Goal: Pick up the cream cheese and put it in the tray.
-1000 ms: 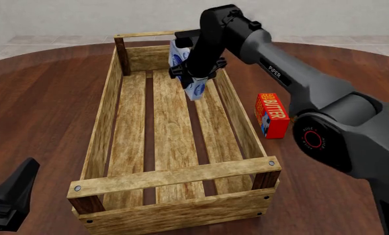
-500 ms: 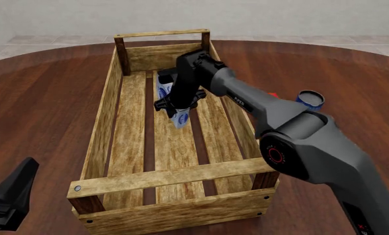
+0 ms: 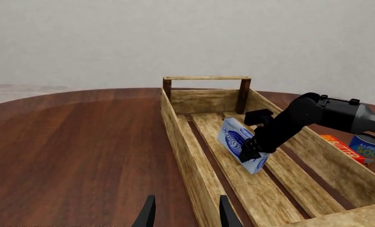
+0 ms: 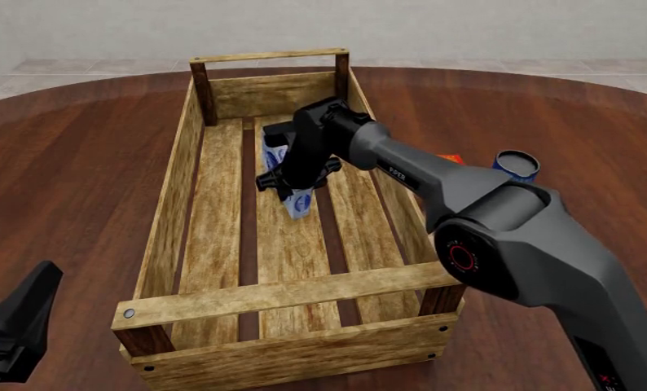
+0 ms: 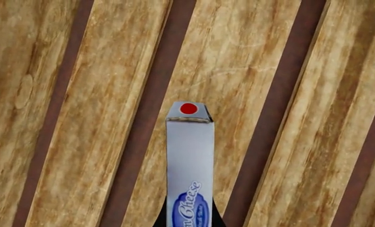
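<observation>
The cream cheese [image 4: 298,204], a slim white carton with blue logos, is held tilted inside the tray [image 4: 182,187] by my right gripper [image 4: 295,181], which is shut on it. Its lower end is at or just above the middle floor slat; I cannot tell whether it touches. The left wrist view shows the carton [image 3: 236,138], the right gripper [image 3: 253,147] and the tray [image 3: 181,142]. The right wrist view looks down along the carton [image 5: 189,161] onto the tray slats [image 5: 112,94]. My left gripper [image 3: 186,215] is open and empty, low at the front left [image 4: 14,326], outside the tray.
A red-orange butter box [image 4: 450,158] and a blue soup can [image 4: 516,164] stand on the table right of the tray, also in the left wrist view, box [image 3: 342,147] and can [image 3: 366,147]. The right arm [image 4: 486,228] reaches over the tray's right wall.
My right gripper carried the cream cheese from above the tray's far end down into the tray and toward its middle. The left gripper has stayed put.
</observation>
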Motion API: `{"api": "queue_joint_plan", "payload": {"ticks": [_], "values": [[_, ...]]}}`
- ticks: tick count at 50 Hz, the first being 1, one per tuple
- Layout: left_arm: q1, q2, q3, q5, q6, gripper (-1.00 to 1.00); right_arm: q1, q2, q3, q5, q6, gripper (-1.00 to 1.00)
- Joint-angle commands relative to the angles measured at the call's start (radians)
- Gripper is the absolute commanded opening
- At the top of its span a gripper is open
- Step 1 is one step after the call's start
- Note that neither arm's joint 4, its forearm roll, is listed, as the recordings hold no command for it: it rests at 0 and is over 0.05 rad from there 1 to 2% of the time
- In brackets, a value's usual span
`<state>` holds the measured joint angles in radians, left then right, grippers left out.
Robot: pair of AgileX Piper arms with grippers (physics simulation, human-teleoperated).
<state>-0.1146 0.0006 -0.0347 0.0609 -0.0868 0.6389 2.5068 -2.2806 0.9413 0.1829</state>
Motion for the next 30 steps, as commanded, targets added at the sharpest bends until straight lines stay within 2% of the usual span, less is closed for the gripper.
{"api": "queue_joint_plan", "payload": {"ticks": [1,9,20,30], "values": [[-0.001,0.0,0.001,-0.003,-0.002,1.0,0.015,0.083,0.041,-0.021,-0.023,1.0],[-0.003,0.0,0.001,-0.002,-0.001,1.0,0.021,0.019,0.087,-0.047,-0.041,1.0],[-0.009,0.0,0.007,-0.012,0.003,1.0,0.023,-0.086,0.146,-0.037,-0.038,1.0],[-0.014,0.0,0.0,-0.007,0.007,1.0,0.016,-0.171,0.176,-0.008,-0.061,1.0]]}}
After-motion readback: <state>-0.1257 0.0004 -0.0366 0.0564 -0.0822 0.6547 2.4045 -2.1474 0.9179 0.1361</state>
